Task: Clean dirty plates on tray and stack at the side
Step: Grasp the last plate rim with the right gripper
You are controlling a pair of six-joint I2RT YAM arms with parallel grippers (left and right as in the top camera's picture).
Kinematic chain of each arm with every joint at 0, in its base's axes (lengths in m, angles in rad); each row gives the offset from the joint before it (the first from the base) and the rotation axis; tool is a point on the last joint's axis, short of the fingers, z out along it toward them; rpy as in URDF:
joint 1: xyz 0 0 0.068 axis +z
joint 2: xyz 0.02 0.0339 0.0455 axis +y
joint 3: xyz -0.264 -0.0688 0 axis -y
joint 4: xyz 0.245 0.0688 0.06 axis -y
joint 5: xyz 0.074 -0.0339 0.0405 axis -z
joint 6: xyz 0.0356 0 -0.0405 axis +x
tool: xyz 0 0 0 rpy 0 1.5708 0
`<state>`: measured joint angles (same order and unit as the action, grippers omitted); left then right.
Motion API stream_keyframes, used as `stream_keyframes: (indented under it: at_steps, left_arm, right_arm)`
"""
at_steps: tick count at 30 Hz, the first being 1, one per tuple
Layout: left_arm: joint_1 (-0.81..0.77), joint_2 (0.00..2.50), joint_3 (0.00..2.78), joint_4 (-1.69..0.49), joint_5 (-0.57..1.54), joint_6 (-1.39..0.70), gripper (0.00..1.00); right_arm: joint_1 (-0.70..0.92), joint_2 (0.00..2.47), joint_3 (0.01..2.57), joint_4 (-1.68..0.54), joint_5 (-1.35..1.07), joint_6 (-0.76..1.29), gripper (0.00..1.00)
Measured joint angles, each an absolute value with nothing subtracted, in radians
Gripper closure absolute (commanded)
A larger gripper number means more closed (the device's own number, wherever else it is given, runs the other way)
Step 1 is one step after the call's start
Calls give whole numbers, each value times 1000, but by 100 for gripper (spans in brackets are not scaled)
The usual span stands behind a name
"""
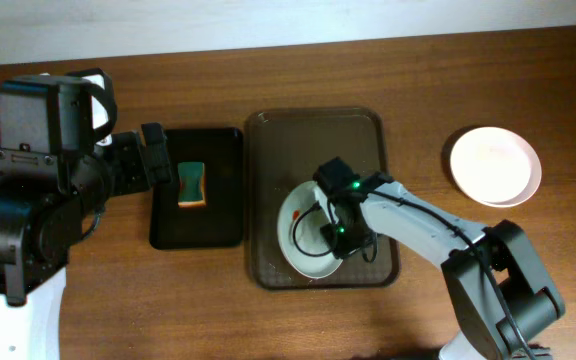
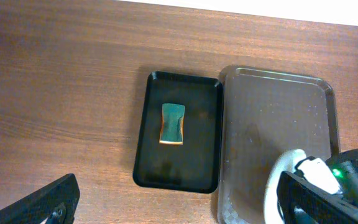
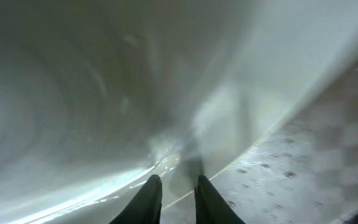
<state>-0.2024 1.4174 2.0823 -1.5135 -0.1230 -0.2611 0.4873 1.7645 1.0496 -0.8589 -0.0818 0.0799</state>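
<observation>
A white plate (image 1: pixel 303 240) with an orange speck is tilted up over the front part of the dark brown tray (image 1: pixel 308 145). My right gripper (image 1: pixel 340 240) is at that plate's right rim. In the right wrist view its fingers (image 3: pixel 178 190) are nearly together with the rim of the plate (image 3: pixel 104 93) between them, over the tray floor (image 3: pixel 316 168). A second white plate (image 1: pixel 495 165) sits on the table at the far right. A third plate does not show. My left gripper (image 1: pixel 153 155) is open and empty (image 2: pixel 179 205), at the left of the black tray.
A smaller black tray (image 1: pixel 218 215) lies left of the brown tray and holds a green and orange sponge (image 1: pixel 192 185). The left wrist view shows the sponge (image 2: pixel 173 123), the black tray (image 2: pixel 204 155), the brown tray (image 2: pixel 272 118) and the plate's edge (image 2: pixel 277 180).
</observation>
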Motion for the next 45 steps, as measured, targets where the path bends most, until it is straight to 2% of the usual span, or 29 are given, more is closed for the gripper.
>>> stream_keyframes:
  at_steps: [3, 7, 13, 14, 15, 19, 25, 29, 33, 34, 35, 37, 38, 39, 43, 45]
  left_arm:
    - [-202, 1417, 2082, -1514, -123, -261, 0]
    - [-202, 1417, 2082, -1514, -123, -261, 0]
    - [-202, 1417, 2082, -1514, -123, -261, 0]
    - [-202, 1417, 2082, -1514, -123, -261, 0]
    - [-202, 1417, 2082, -1514, -123, -261, 0]
    - [-202, 1417, 2082, -1514, -123, -261, 0]
    - [-202, 1417, 2082, -1514, -123, -261, 0]
    - [-202, 1417, 2082, -1514, -121, -261, 0]
    - [-202, 1417, 2082, -1481, -63, -261, 0]
    - [-202, 1419, 2082, -1474, -45, -261, 0]
    - [-202, 1425, 2082, -1475, -29, -261, 0]
    - [-202, 1445, 2076, -1475, -18, -261, 4]
    - [-206, 1466, 2055, -1473, -12, -261, 11]
    - [-211, 1490, 2022, -1468, -10, -262, 12]
    - [-228, 1595, 1802, -1356, -59, -267, 11]
    - [-227, 1653, 1649, -1223, -86, -279, 26]
  right_arm:
    - [437, 1765, 1099, -904, -53, 80, 78]
    - [352, 1765, 1146, -916, -33, 90, 69]
    - [310, 1765, 1134, -929, -139, 112, 67]
    - [314, 1765, 1110, -909, -168, 117, 71]
    - [319, 1765, 1088, -900, -185, 121, 79]
    - [329, 1765, 1020, -855, -191, 173, 95]
    - [306, 1765, 1027, -687, -126, 249, 96]
    - [236, 1765, 1068, -577, -73, 294, 96]
    - [186, 1765, 1072, -570, -56, 344, 96]
    - [183, 1765, 1072, -572, -56, 337, 93]
    - [184, 1765, 1072, -579, -56, 325, 83]
    - [184, 1765, 1072, -596, -56, 287, 55]
    - [184, 1765, 1072, -602, -54, 258, 51]
    - [184, 1765, 1072, -609, -52, 238, 48]
    - [184, 1765, 1072, -639, -50, 205, 47]
    - [184, 1765, 1072, -648, -49, 200, 47]
